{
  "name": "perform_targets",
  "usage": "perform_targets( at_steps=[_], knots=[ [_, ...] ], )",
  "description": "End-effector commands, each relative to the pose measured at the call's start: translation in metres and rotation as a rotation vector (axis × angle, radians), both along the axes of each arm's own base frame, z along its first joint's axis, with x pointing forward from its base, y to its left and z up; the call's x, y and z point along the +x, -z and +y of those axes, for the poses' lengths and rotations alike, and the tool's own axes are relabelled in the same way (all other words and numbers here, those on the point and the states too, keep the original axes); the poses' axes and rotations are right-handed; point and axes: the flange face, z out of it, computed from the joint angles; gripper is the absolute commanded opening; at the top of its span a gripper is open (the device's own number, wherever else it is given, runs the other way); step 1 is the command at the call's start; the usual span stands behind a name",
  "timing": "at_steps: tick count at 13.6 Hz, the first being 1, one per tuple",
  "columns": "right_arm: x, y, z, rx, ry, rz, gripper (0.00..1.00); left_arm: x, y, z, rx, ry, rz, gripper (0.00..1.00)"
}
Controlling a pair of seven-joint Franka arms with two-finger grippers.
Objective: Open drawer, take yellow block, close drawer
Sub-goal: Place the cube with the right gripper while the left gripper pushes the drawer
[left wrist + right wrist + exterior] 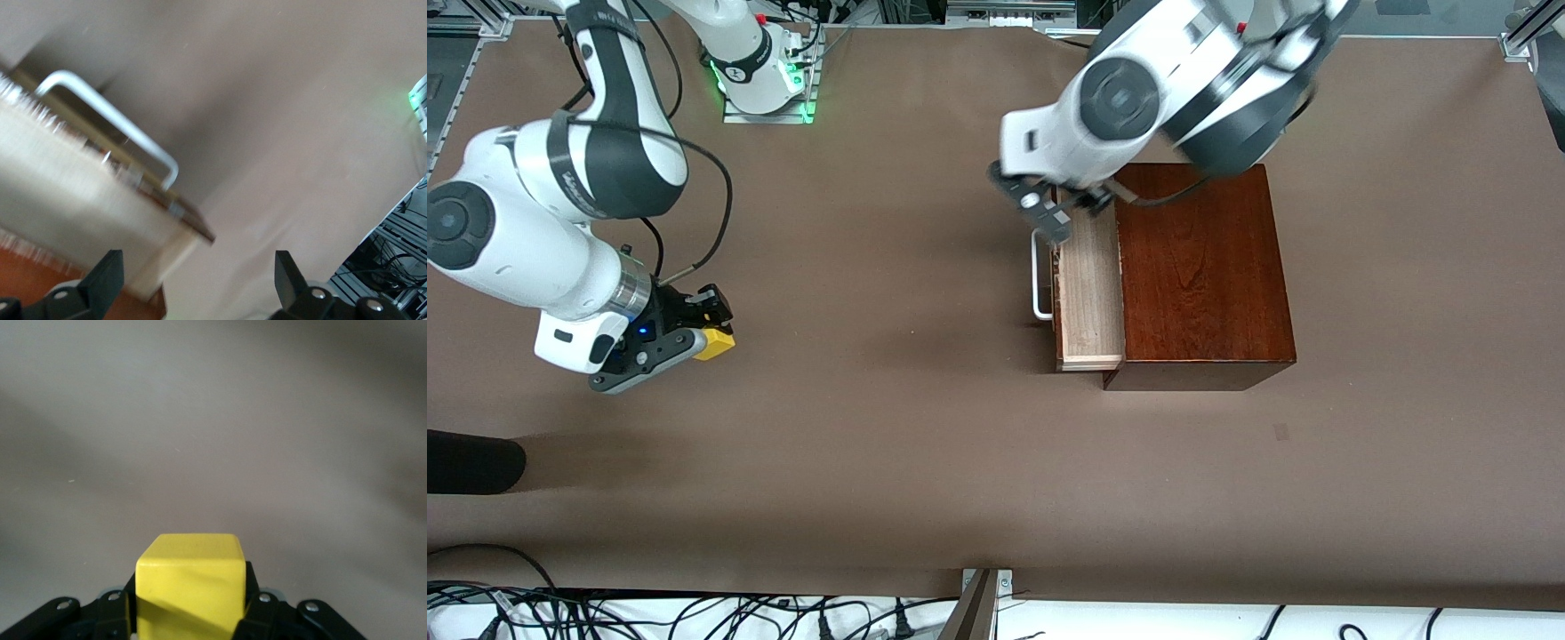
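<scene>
The yellow block (715,343) sits clamped in the right tool (704,331) over the desk (925,462) toward the right arm's end, while the left tool (1060,212), jaws wide, hangs over the part-open drawer (1089,293), whose handle (1037,276) it could clip, skewing the close.

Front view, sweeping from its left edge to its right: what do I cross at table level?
right gripper shut on the yellow block → white loop handle → open drawer, left gripper over it → mahogany box.
</scene>
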Motion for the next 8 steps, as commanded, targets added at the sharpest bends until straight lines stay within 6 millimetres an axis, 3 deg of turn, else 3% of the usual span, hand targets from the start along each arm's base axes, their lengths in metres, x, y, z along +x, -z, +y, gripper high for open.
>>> perform_targets(
  at_steps=[1, 5, 8],
  knots=[
    [-0.039, 0.042, -0.021, -0.001, 0.169, 0.007, 0.00, 0.020, 0.021, -0.038, -0.184, 0.198, -0.117, 1.00],
    [-0.070, 0.119, -0.032, -0.016, 0.308, -0.001, 0.00, 0.030, 0.106, -0.050, -0.213, 0.661, -0.230, 1.00],
    [-0.090, 0.167, -0.035, -0.035, 0.375, 0.026, 0.00, 0.026, 0.150, -0.043, -0.123, 0.870, -0.216, 1.00]
  ],
)
